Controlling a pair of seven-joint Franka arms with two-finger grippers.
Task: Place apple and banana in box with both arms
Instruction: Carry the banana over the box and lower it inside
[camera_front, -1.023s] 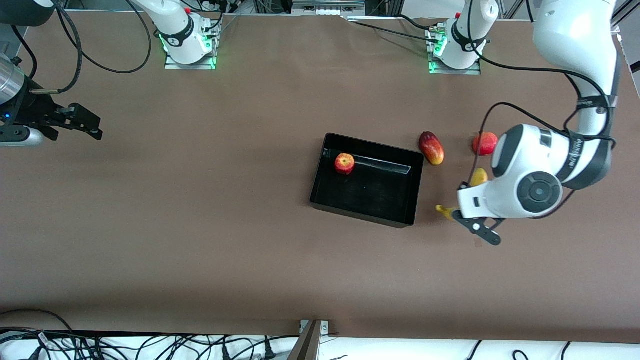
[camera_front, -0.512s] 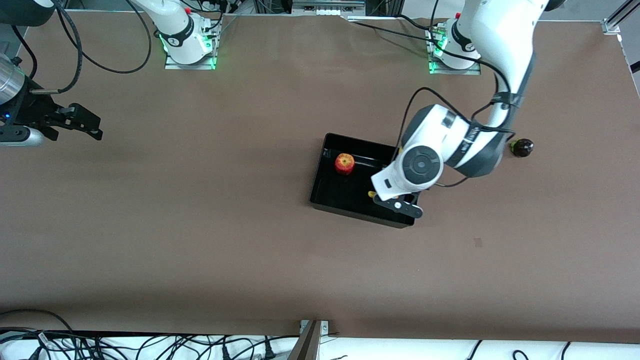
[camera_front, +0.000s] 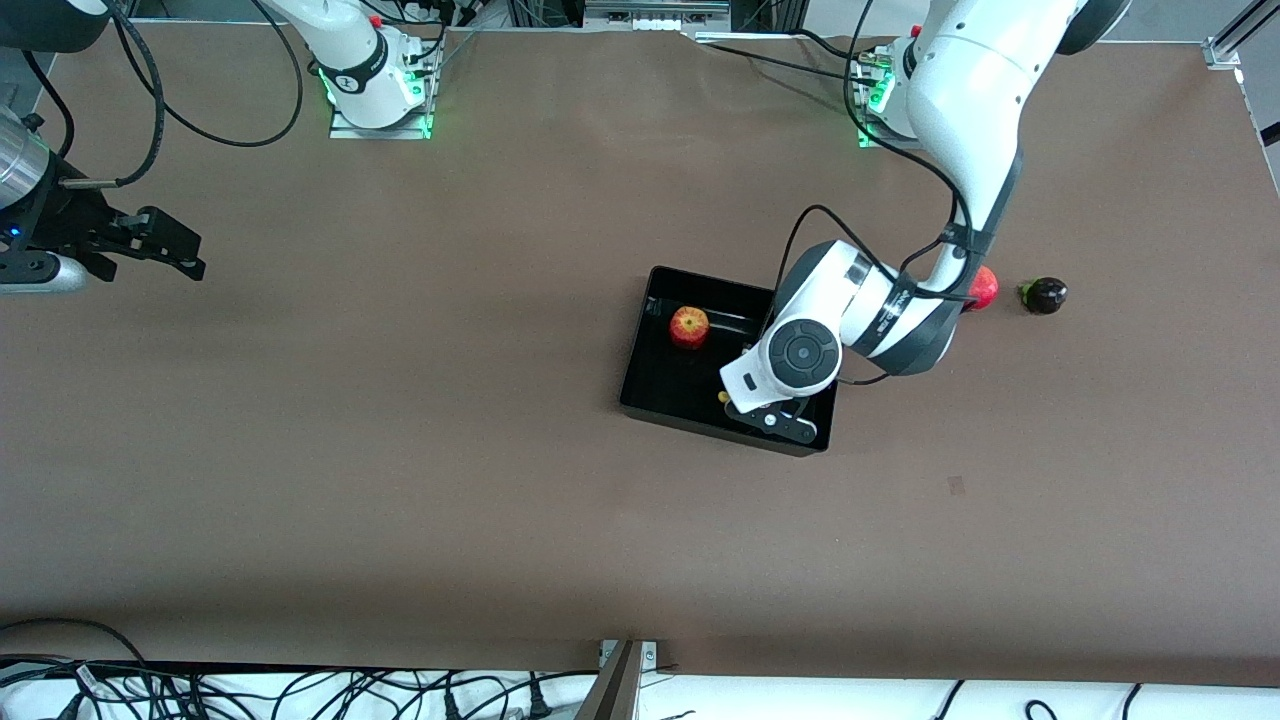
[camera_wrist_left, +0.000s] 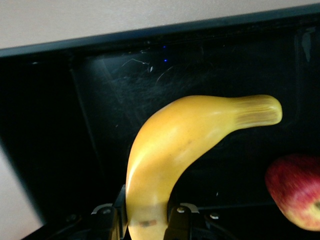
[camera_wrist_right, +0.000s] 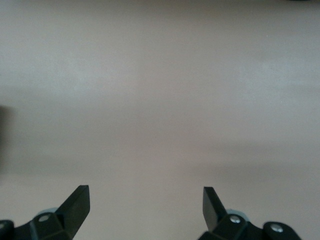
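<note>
The black box (camera_front: 640, 345) lies mid-table, and the red apple (camera_front: 689, 327) rests inside it at the end toward the right arm. My left gripper (camera_front: 765, 412) hangs over the box's other end, shut on the yellow banana (camera_wrist_left: 190, 135). In the front view only the banana's tip (camera_front: 723, 397) shows under the wrist. The left wrist view has the fruit curving out from between the left gripper's (camera_wrist_left: 146, 220) jaws over the box floor (camera_wrist_left: 100, 100), with the apple (camera_wrist_left: 295, 195) beside it. My right gripper (camera_front: 185, 255) waits open over bare table at the right arm's end, nothing between its fingers (camera_wrist_right: 80, 202).
A red round fruit (camera_front: 985, 288) peeks out from under the left arm, beside a dark fruit with a green stalk (camera_front: 1045, 295), both toward the left arm's end. Cables run along the table edge nearest the front camera (camera_front: 300, 690).
The left arm has carried the banana from the table beside the box to over the box's inside. The right arm has not moved.
</note>
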